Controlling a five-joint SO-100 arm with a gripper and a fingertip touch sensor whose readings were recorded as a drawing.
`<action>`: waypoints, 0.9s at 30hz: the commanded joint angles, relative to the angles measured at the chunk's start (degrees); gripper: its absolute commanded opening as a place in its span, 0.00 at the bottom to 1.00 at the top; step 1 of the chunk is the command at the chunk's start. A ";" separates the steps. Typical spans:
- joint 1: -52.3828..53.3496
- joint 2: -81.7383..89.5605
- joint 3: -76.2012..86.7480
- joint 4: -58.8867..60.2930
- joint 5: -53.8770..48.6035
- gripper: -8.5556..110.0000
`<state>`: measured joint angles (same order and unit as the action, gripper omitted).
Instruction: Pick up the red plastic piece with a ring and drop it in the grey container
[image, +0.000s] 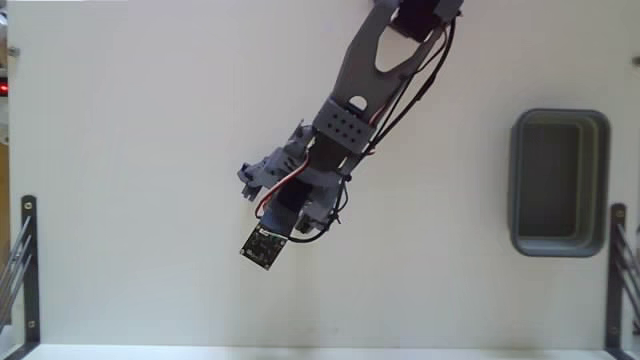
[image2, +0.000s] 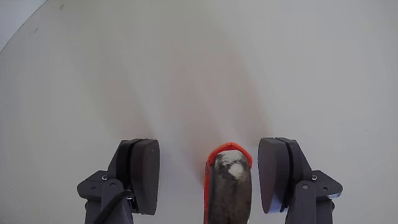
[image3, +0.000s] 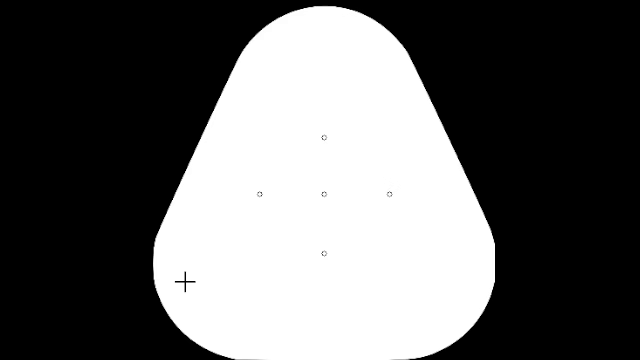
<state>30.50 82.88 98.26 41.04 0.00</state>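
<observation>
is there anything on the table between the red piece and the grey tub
Nothing visible. In the wrist view the red plastic piece sits between the open gripper's fingers. In the fixed view the arm hides it, and the white table from the arm across to the grey container at right is bare.

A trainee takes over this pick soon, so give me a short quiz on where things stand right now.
1. True or false: the red piece already lies in the tub.
2. In the wrist view, the red piece is: A) left of both jaws; B) between the open jaws; C) right of both jaws.
3. Fill in: in the fixed view, the tub lies to the ____ of the arm.
Key: 1 false; 2 B; 3 right.
</observation>
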 joint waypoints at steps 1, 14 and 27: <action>1.35 1.74 0.17 -0.46 0.00 0.89; 1.35 1.74 0.17 -0.46 0.00 0.85; 1.35 1.74 0.17 -0.46 0.00 0.82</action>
<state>30.50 82.88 98.26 41.04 0.00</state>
